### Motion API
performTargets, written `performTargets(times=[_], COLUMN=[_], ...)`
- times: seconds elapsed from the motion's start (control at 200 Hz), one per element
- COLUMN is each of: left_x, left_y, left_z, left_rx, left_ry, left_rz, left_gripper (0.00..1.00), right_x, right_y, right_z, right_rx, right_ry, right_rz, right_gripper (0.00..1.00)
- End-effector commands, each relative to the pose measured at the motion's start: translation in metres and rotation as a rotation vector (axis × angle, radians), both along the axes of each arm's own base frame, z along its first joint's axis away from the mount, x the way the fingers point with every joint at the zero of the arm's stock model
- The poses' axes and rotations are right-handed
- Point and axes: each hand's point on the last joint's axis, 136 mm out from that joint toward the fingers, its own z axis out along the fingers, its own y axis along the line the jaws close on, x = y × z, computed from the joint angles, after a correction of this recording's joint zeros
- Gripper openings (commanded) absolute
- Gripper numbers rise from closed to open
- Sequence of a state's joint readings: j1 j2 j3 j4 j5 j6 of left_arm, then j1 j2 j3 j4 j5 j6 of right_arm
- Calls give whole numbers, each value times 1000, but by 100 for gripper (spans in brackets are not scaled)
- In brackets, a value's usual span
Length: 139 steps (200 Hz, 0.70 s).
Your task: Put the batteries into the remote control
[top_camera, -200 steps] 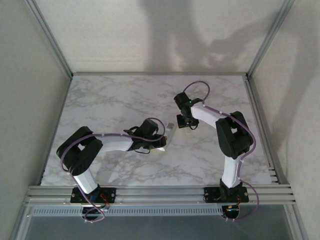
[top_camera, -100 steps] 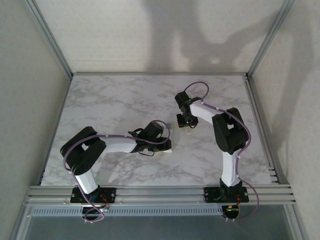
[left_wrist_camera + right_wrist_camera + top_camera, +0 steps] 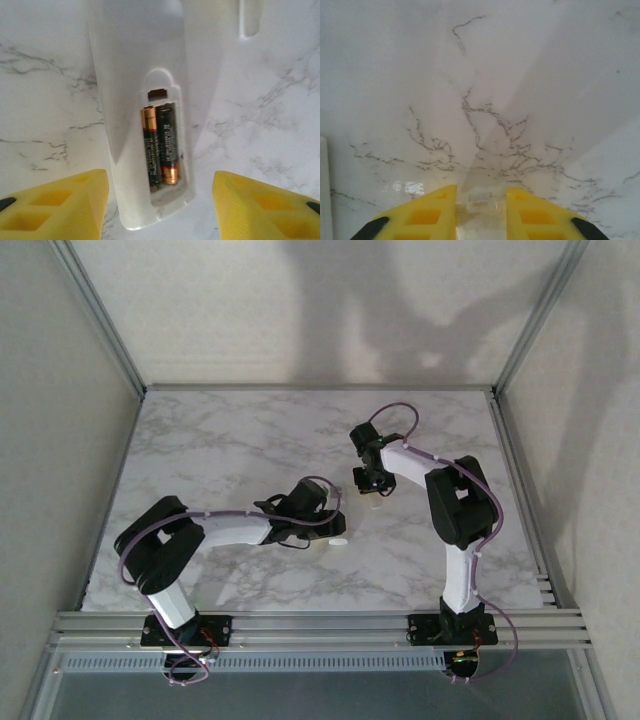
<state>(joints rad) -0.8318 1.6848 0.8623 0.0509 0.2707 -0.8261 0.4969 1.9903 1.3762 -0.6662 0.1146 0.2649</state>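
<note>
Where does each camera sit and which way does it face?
Top external: above and behind the bases, looking down on the white marble-patterned table; both arms show, left gripper, right gripper.
Left wrist: on the left arm, facing down at the slim white rectangular remote control, two dark cylindrical batteries in its open bay; yellow fingers show.
Right wrist: on its arm, facing down at marble; yellow fingers flank a pale piece.
Shared: top and left wrist show the remote control.
</note>
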Motion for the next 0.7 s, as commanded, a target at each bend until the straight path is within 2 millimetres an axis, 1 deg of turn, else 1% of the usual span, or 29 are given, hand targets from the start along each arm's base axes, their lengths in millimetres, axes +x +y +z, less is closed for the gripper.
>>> performTargets(times=[0.0, 0.025, 0.12, 0.14, 0.165, 0.205, 0.23, 0.371, 0.486, 0.541, 0.571, 0.581, 0.601, 0.691], left_x=[15, 16, 22, 22, 23, 25, 25, 25, 21, 18, 16, 15, 14, 9], left_y=[14, 19, 36, 40, 45, 55, 60, 92, 115, 124, 128, 129, 131, 140], left_z=[31, 34, 46, 48, 50, 53, 55, 67, 72, 72, 71, 71, 71, 70], left_rx=[-6, 0, 7, 8, 10, 17, 21, 48, 60, 66, 68, 69, 70, 71], left_ry=[-77, -85, -119, -124, -127, -133, -140, -176, -193, -194, -193, -194, -194, -195], left_rz=[89, 107, 165, 178, 197, 228, 246, 336, 399, 415, 422, 424, 428, 439], left_gripper=[63, 67, 73, 76, 85, 95, 99, 100, 99, 100, 99, 100, 99, 99], right_x=[-7, -8, -17, -18, -20, -24, -27, -44, -57, -60, -59, -63, -65, -70], right_y=[-9, -9, -6, -5, -5, -2, 0, 20, 41, 49, 49, 56, 60, 71], right_z=[22, 25, 35, 39, 42, 47, 49, 66, 74, 75, 75, 75, 75, 71], right_rx=[6, 10, 22, 24, 23, 27, 28, 36, 40, 33, 29, 31, 31, 17], right_ry=[-24, -28, -38, -45, -49, -54, -56, -87, -110, -123, -130, -132, -135, -147], right_rz=[-54, -60, -77, -82, -88, -92, -95, -104, -102, -116, -135, -121, -117, -132], right_gripper=[23, 23, 23, 23, 23, 23, 23, 24, 24, 24, 24, 24, 24, 24])
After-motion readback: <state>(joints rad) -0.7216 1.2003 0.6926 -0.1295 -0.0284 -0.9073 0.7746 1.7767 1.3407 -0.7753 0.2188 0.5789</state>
